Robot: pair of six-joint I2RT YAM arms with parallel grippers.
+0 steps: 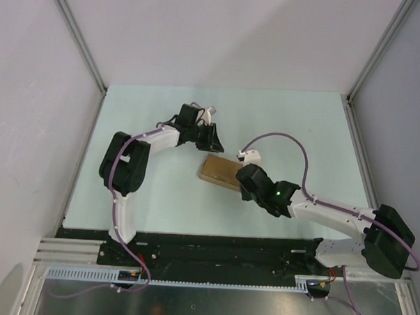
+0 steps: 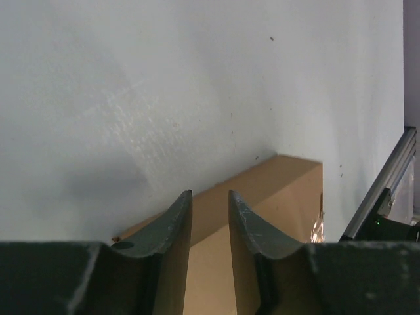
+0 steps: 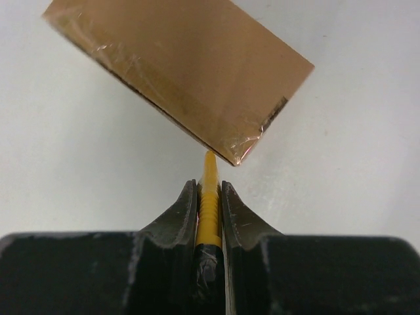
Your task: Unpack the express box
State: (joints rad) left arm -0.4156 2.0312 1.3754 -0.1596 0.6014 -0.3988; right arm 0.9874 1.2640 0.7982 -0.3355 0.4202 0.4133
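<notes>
The express box is a flat brown carton lying in the middle of the table. Shiny clear tape runs along its edges. My right gripper is shut on a yellow-and-black utility knife, whose yellow tip points at the box's near edge, close to a taped corner. In the top view the right gripper sits at the box's right end. My left gripper hovers at the box's far side. Its jaws stand a narrow gap apart with nothing between them, and the box lies beneath them.
The pale green table is enclosed by white walls, with aluminium posts at the back corners. One post shows at the right of the left wrist view. A black base rail runs along the near edge.
</notes>
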